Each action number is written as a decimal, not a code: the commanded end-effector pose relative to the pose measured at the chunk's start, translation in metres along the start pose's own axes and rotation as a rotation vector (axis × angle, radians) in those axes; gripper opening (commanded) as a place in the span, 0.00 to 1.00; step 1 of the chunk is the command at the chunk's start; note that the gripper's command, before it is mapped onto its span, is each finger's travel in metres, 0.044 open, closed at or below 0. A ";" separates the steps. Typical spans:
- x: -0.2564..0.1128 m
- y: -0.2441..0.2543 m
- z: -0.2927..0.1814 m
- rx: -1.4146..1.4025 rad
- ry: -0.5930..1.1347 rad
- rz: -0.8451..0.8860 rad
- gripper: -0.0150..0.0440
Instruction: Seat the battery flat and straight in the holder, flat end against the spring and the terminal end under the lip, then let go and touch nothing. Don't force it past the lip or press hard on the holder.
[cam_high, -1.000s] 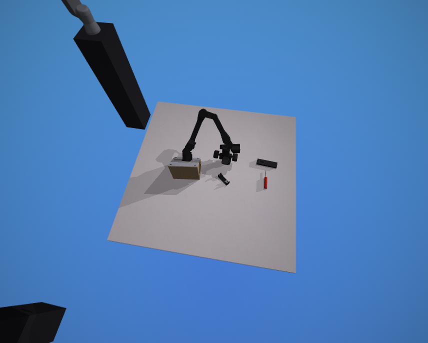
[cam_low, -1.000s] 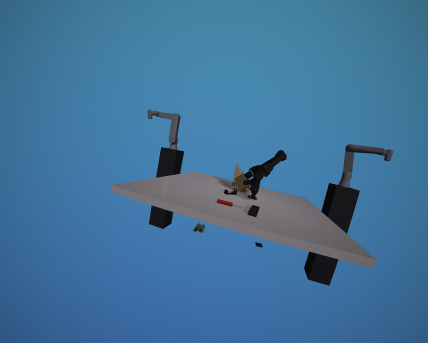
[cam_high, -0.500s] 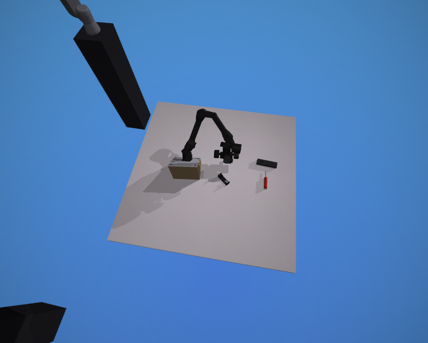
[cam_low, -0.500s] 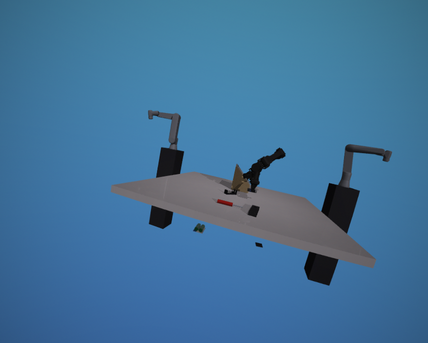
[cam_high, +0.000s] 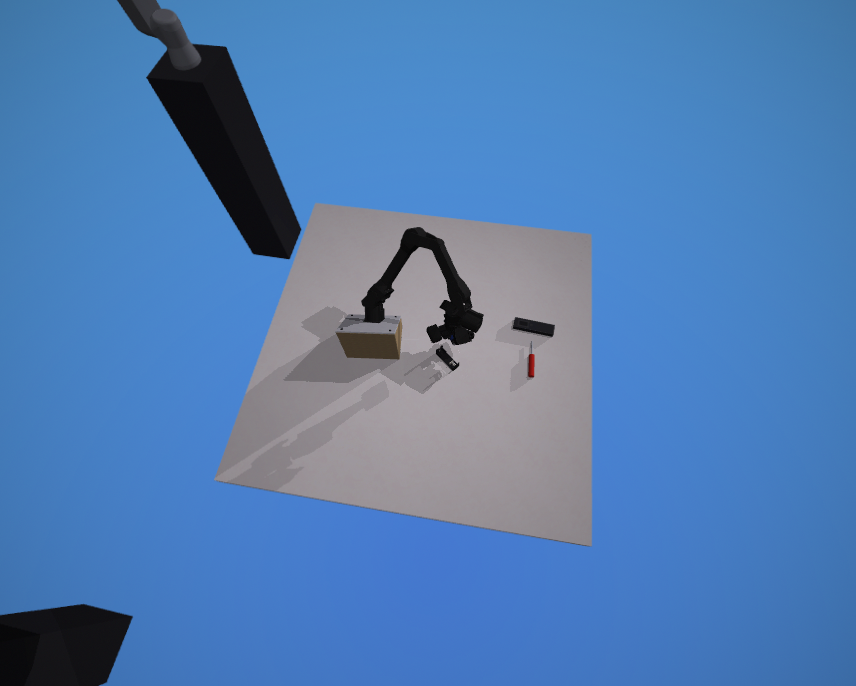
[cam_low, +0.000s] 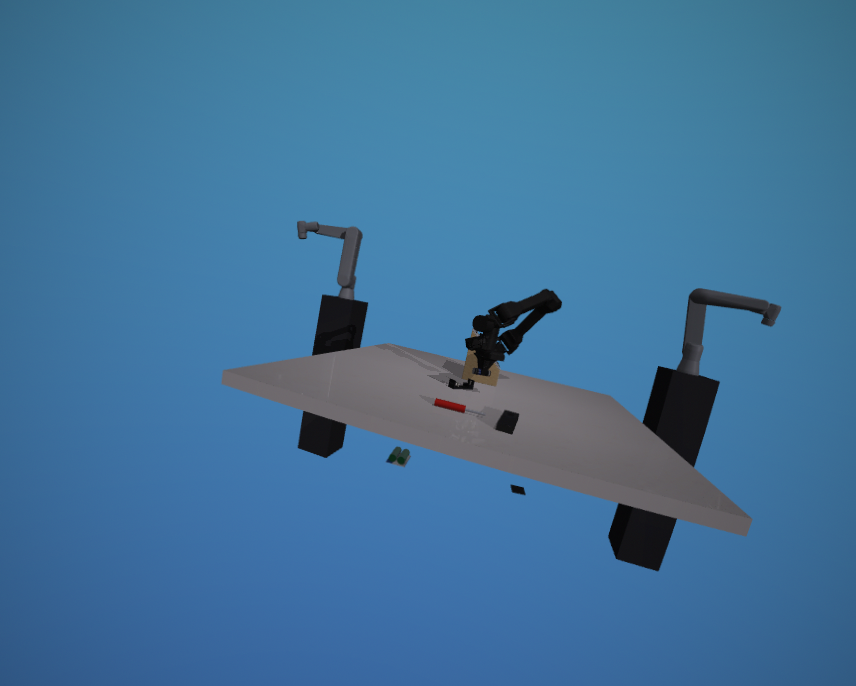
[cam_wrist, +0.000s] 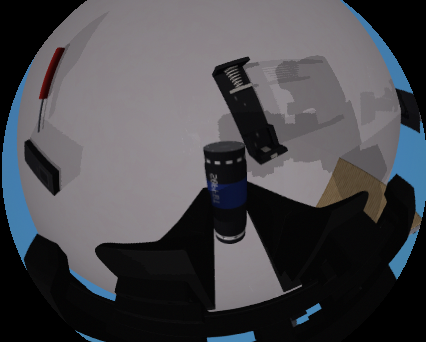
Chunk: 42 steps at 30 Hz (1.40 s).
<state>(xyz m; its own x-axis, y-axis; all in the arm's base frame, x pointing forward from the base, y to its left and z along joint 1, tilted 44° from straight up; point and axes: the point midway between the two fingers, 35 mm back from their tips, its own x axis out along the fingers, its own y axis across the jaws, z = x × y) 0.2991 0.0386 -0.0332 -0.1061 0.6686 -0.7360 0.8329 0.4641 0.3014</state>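
Observation:
The battery (cam_wrist: 227, 200), black with a blue band, stands lengthwise between the fingers in the wrist view. My gripper (cam_high: 451, 337) (cam_low: 481, 370) (cam_wrist: 225, 190) is shut on its sides and holds it above the table. Its dark flat-looking end points away from the gripper; a silver-ringed end is nearer. The black holder (cam_high: 447, 358) (cam_low: 453, 383) (cam_wrist: 238, 105) lies on the table beyond the battery, empty and slanted. Its spring (cam_wrist: 234, 76) is at the far end, and the lip end (cam_wrist: 269, 147) is nearer the battery, just right of its top in the wrist view.
A red screwdriver (cam_high: 530, 365) (cam_low: 449, 405) (cam_wrist: 52, 73) and a black box (cam_high: 533, 326) (cam_low: 508, 421) (cam_wrist: 41, 167) lie on the far side of the holder from the wooden arm base (cam_high: 371, 345) (cam_wrist: 352, 187). The arm's shadow falls around the holder.

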 end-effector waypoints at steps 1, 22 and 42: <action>-0.003 -0.010 0.016 -0.091 -0.004 -0.003 0.39; 0.004 -0.041 0.048 -0.355 0.093 -0.009 0.39; 0.033 -0.041 0.044 -0.340 0.287 -0.056 0.39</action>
<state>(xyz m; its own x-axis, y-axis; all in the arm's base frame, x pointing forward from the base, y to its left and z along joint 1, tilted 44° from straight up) 0.2822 0.0155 -0.0961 -0.3290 0.7454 -0.5798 0.6042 0.6380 0.4773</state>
